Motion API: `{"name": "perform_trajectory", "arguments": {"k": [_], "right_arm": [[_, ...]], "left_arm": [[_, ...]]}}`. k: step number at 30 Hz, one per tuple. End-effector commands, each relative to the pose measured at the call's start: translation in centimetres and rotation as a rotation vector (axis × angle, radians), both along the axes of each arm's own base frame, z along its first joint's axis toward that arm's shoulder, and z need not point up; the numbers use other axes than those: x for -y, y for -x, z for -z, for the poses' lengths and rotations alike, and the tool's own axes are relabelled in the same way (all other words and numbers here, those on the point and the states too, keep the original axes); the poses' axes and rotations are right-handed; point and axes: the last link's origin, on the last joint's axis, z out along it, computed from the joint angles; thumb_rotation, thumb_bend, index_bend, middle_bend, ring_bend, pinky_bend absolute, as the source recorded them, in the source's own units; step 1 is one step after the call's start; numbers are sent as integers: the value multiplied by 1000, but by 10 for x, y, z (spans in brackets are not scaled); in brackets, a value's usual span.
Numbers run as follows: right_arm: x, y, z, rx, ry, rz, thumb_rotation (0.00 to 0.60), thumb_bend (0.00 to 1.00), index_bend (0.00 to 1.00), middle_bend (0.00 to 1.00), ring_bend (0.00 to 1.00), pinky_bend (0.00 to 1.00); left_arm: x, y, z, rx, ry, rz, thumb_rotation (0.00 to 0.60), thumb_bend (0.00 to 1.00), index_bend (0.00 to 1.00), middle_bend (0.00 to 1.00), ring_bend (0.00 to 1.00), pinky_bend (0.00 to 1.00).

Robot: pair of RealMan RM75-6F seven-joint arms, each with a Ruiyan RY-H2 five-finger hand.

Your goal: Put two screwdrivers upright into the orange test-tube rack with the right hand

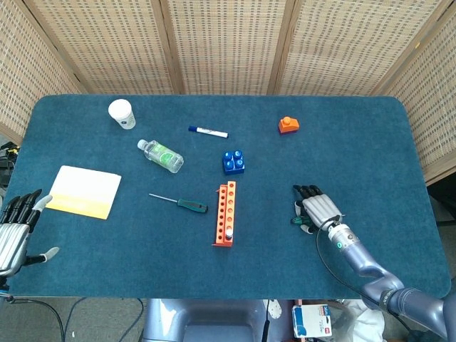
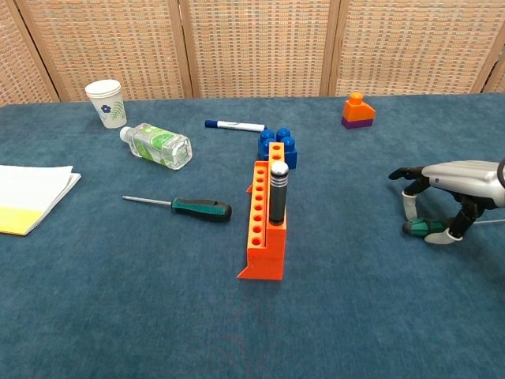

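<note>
A white paper cup [image 1: 122,113] stands at the far left of the blue table [image 1: 356,142], with a clear plastic bottle [image 1: 160,155] lying on its side nearby and a white-and-yellow notepad [image 1: 84,191] closer to the near left edge. A blue-capped marker [image 1: 208,132] lies near the middle back, a blue toy brick [image 1: 233,162] sits in front of it, and an orange-and-purple block [image 2: 357,110] stands apart to the right.
</note>
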Motion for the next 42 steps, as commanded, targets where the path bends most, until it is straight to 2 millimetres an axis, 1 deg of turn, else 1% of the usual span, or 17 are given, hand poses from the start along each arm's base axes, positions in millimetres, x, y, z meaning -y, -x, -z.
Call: {"name": "perform_trajectory", "arguments": {"k": [1, 4, 6, 10, 15, 22, 25, 26, 29, 36, 38, 42], "right_arm": [[0, 0, 1, -1, 0, 1, 600, 267, 528, 0, 0, 0], [0, -1, 1, 10, 2, 3, 600, 294, 586, 0, 0, 0], [0, -1, 1, 13, 6, -1, 600, 300, 608, 0, 0, 0], [0, -3, 0, 32, 21, -13, 600, 303, 623, 0, 0, 0], [0, -12, -15, 119, 55, -17, 600, 307, 628, 0, 0, 0], [-2, -30, -46, 275, 86, -14, 600, 309, 630, 0, 0, 0], [-5, -42, -61, 365, 94, -12, 600, 310, 631, 0, 0, 0], [-6, -49, -70, 421, 97, -10, 600, 310, 631, 0, 0, 0], [-8, -60, -80, 492, 84, -7, 600, 311, 631, 0, 0, 0], [-6, -94, -93, 648, 37, 1, 600, 317, 631, 0, 0, 0], [-3, -110, -95, 706, 6, 10, 600, 317, 631, 0, 0, 0], [3, -130, -95, 794, -42, 45, 600, 320, 631, 0, 0, 0]], "left_arm": [[0, 0, 0, -1, 1, 0, 600, 0, 0, 0, 0, 0], [0, 0, 1, -1, 1, -1, 600, 0, 0, 0, 0, 0], [0, 0, 1, -2, 1, -1, 600, 0, 0, 0, 0, 0], [0, 0, 1, -4, 2, -2, 600, 0, 0, 0, 0, 0], [0, 0, 2, -5, 5, -2, 600, 0, 0, 0, 0, 0], [2, -2, 2, 0, 9, 7, 600, 0, 0, 0, 0, 0], [3, -2, 1, 4, 9, 12, 600, 0, 0, 0, 0, 0], [4, -3, 1, 6, 9, 16, 600, 0, 0, 0, 0, 0], [5, -4, 0, 10, 9, 21, 600, 0, 0, 0, 0, 0], [6, -4, -2, 19, 9, 27, 600, 0, 0, 0, 0, 0], [5, -3, -3, 21, 8, 26, 600, 0, 0, 0, 0, 0], [4, -2, -4, 24, 4, 22, 600, 0, 0, 0, 0, 0]]}}
